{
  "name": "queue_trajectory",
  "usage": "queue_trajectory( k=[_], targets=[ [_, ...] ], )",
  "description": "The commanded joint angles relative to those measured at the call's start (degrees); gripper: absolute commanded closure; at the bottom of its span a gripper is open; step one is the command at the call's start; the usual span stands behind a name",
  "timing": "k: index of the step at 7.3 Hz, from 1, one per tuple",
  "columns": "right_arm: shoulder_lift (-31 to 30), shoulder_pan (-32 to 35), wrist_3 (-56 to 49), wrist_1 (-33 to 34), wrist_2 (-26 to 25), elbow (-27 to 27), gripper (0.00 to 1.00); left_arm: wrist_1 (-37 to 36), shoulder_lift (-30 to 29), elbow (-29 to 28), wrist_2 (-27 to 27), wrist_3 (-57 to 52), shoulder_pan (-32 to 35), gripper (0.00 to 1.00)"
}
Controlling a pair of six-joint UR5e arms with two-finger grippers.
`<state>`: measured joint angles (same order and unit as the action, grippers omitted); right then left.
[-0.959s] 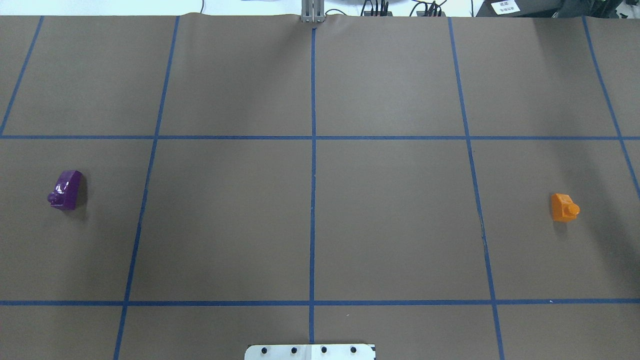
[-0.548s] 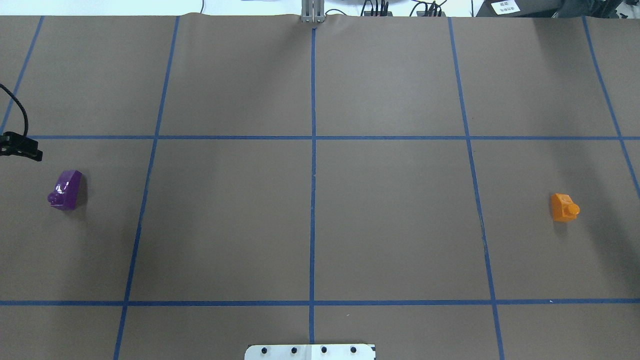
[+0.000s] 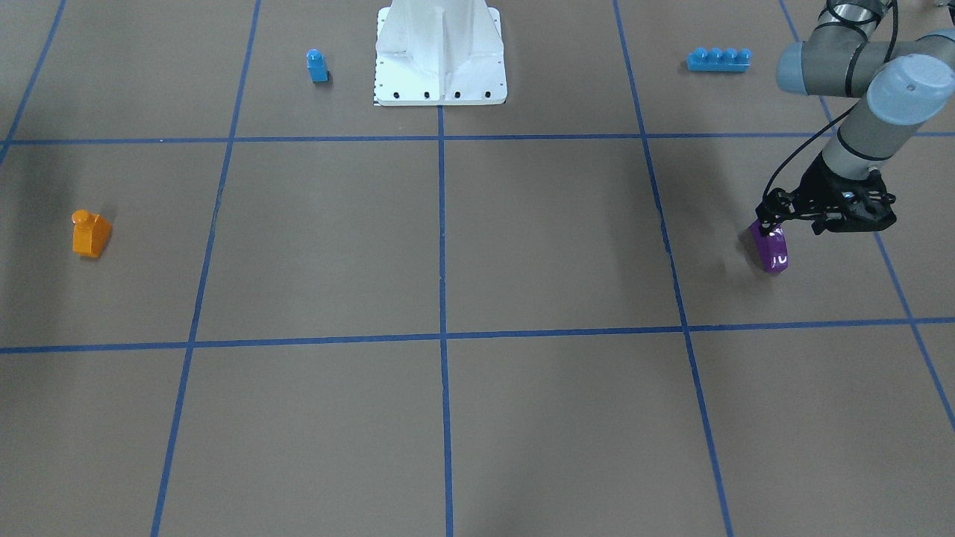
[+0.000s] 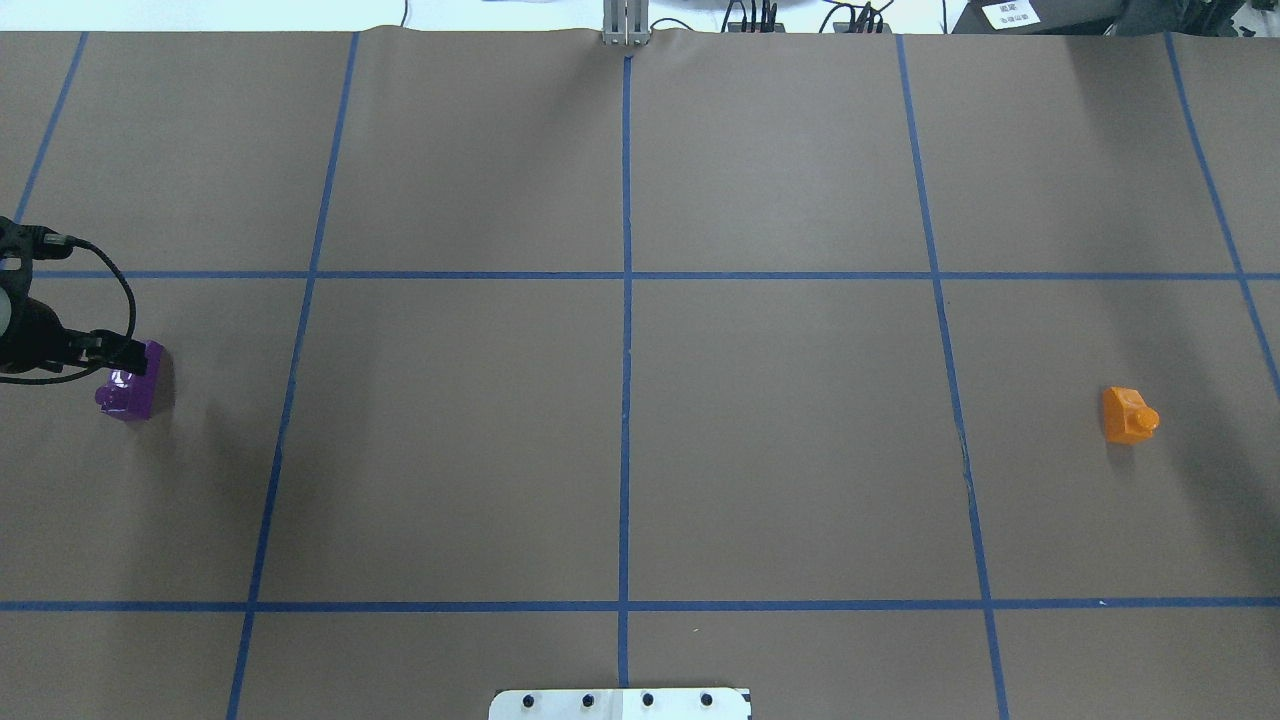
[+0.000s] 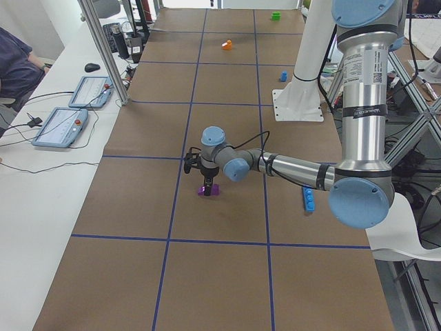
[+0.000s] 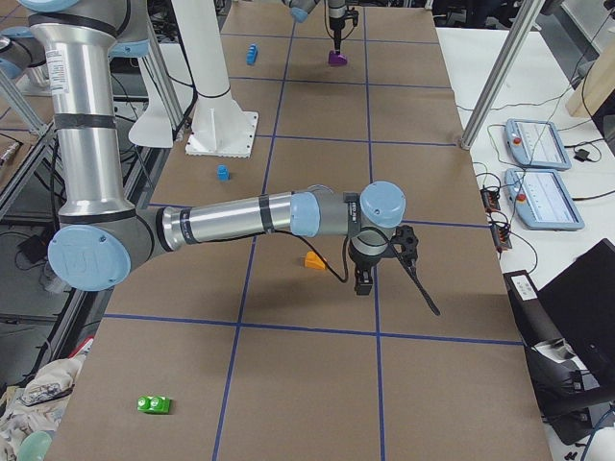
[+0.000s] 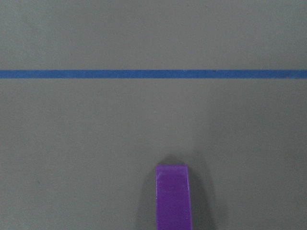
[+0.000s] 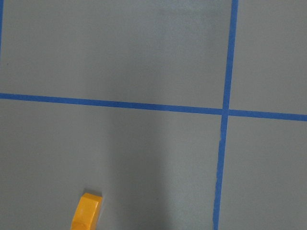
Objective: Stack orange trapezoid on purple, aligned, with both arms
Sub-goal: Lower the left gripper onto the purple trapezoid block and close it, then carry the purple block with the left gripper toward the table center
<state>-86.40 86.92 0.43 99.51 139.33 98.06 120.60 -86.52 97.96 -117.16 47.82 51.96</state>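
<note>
Overhead exterior: the purple (image 4: 130,395) lies at the table's (image 4: 780,450) nine o'clock, the left gripper (image 4: 118,352) over its twelve o'clock edge. The orange trapezoid (image 4: 1128,415) lies at three o'clock, the right gripper (image 6: 364,281) near it. The left pincer is apart; whether the right one is, I cannot tell.

Place: a robot lab.
Work surface: a long table (image 4: 800,450) under brown paper, squared off with blue tape (image 4: 626,400), spreads beneath the fingers of the left gripper (image 5: 207,183).
Robot: the grey jointed left arm (image 5: 362,103) and right arm (image 6: 86,125) rise beside a white pedestal (image 3: 440,52), well behind those fingers.
Controls: two teach pendants (image 5: 86,91) with cables (image 5: 41,165) lie on a white side bench (image 5: 41,200) beyond the fingers.
Frame: an aluminium post (image 5: 103,52) stands at that bench's edge.
People: an operator (image 5: 17,65) sits there, well apart from the fingers.
</note>
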Motion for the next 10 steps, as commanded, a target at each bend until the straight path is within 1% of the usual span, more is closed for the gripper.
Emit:
queue_trajectory(
  k=[1,2,3,4,5,6,7,8,9,10],
  targets=[
    [0.0,0.0,0.1,0.0,0.2,-0.1,0.00,1.5,-0.2,-1.6,0.2,0.2,-1.4,0.00],
    [0.0,0.0,0.1,0.1,0.2,-0.1,0.00,1.5,-0.2,-1.6,0.2,0.1,-1.6,0.03],
    [0.0,0.0,0.1,0.1,0.2,-0.1,0.00,1.4,-0.1,-1.6,0.2,0.1,-1.9,0.24],
    [0.0,0.0,0.1,0.1,0.2,-0.2,0.00,1.2,0.0,-1.6,0.2,0.0,-1.9,0.53],
    [-0.1,0.0,0.1,0.1,0.2,-0.1,0.00,1.2,0.1,-1.6,0.1,0.1,-2.0,0.72],
    [-0.1,0.0,0.1,0.1,0.2,-0.2,0.00,1.1,0.1,-1.6,0.1,0.1,-2.2,0.87],
    [-0.1,0.0,0.1,0.1,0.2,-0.2,0.00,1.1,0.2,-1.2,-0.2,-0.1,-2.3,1.00],
    [-0.1,0.0,0.1,0.1,0.2,-0.2,0.00,0.5,0.2,0.9,-1.3,-0.1,-2.1,1.00],
    [-0.1,0.0,0.1,0.1,0.2,-0.2,0.00,-5.8,-0.7,5.6,-3.1,-0.1,-2.0,1.00],
    [-0.1,0.0,0.1,0.2,0.2,-0.2,0.00,-14.6,-4.3,10.3,-3.2,-0.2,-1.9,1.00]
  ],
)
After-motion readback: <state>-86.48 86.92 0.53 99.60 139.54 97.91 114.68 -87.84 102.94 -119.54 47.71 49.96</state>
